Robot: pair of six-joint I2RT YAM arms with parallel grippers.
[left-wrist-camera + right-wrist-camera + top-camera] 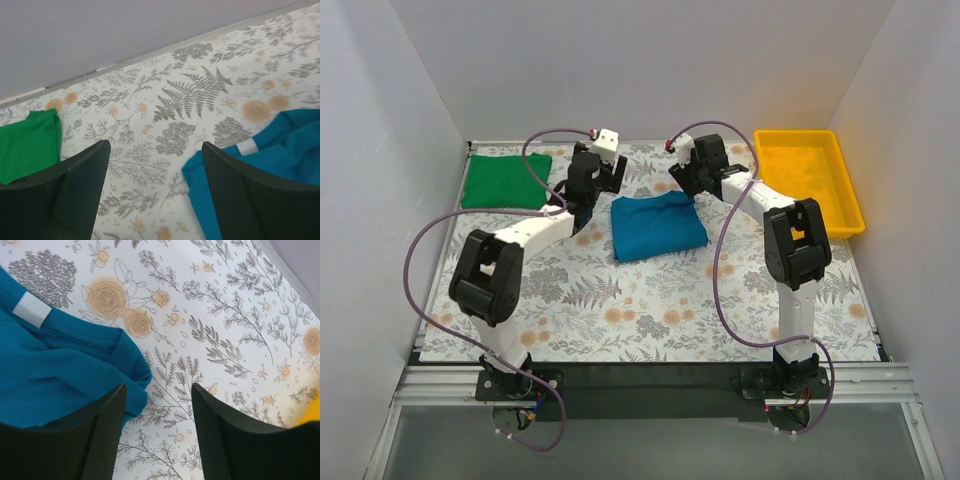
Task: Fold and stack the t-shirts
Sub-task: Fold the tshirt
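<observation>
The teal-blue t-shirt (657,226) lies folded in a rough rectangle at the middle of the floral mat, its white neck label (31,309) showing. The bright green t-shirt (506,180) lies folded flat at the far left. My left gripper (605,185) hovers just off the blue shirt's far left corner, open, with only mat between its fingers (82,182); the blue cloth (280,145) sits beside the right finger. My right gripper (682,183) is open at the shirt's far right corner (131,365), nothing held.
A yellow plastic tray (807,178) stands at the far right of the mat. White walls close in the back and both sides. Purple cables loop over both arms.
</observation>
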